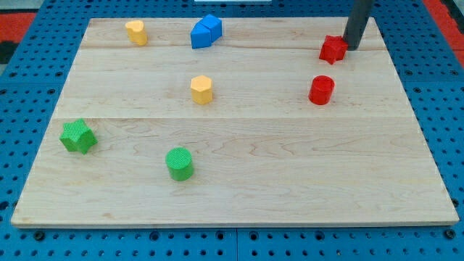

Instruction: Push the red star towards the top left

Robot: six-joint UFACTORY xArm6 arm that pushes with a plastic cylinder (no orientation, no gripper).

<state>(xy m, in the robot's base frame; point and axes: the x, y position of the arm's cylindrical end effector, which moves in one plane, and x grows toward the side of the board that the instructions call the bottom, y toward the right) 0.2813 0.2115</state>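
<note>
Rod tip (352, 48): no gripper fitted, nothing held. Red star (333, 48): touching tip's left. Red cylinder (321, 90): below tip. Wooden board (239, 196).

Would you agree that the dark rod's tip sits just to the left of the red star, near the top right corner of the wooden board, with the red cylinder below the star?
Not quite: the camera view shows my tip just to the right of the red star, not its left. The rest holds: both sit near the top right corner of the wooden board, and the red cylinder lies below the star.
</note>
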